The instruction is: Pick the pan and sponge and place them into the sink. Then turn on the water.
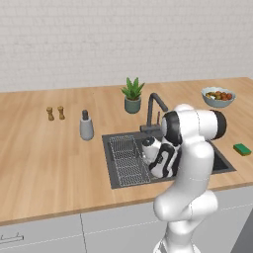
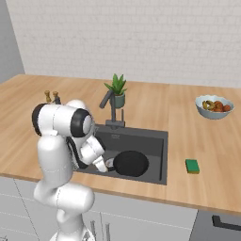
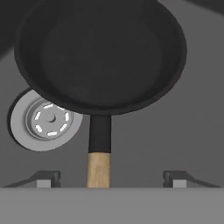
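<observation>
Down in the sink (image 2: 162,155) now, jaws spread wide apart either side of the wooden handle, gripping nothing. Gripper (image 3: 109,180) low over the basin floor, fingertips (image 3: 46,178) clear of the wood on both flanks.

Left of the sink's middle: wire rack (image 1: 126,158). Then the round drain (image 3: 46,120), part-covered by the pan (image 3: 100,54), which lies flat on the sink floor, handle pointing back at the hand.

Right of the sink, well apart on the counter: the sponge (image 2: 192,165), not yet fetched. Behind the sink: faucet (image 2: 110,106), untouched.

Best done now: straight lift up and back along the handle line, no sideways swing, no snagging the wood, no clipping the sink's near wall. Then across to the sponge.
</observation>
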